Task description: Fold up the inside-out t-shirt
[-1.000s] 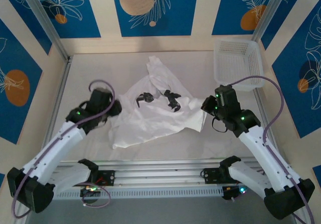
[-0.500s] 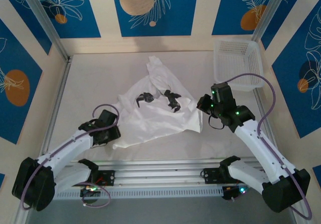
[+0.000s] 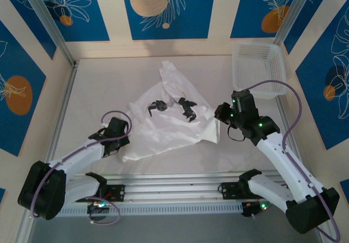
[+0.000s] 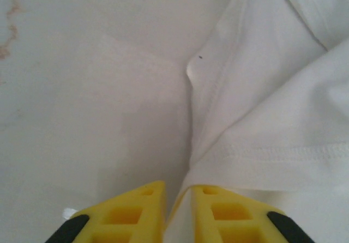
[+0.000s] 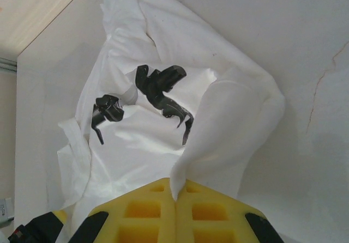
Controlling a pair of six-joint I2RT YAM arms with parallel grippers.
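Crumpled white t-shirt (image 3: 169, 126) mid-table (image 3: 92, 90), 2 dark marks (image 3: 188, 108) on top. Left gripper (image 3: 121, 146) at its near-left corner; right gripper (image 3: 220, 114) at its right edge. White mesh basket (image 3: 260, 90) far right.

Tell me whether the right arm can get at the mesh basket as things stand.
Probably not yet. The basket stands just beyond the right gripper with nothing between them, but that gripper is shut on the edge of the t-shirt and would have to let go first.
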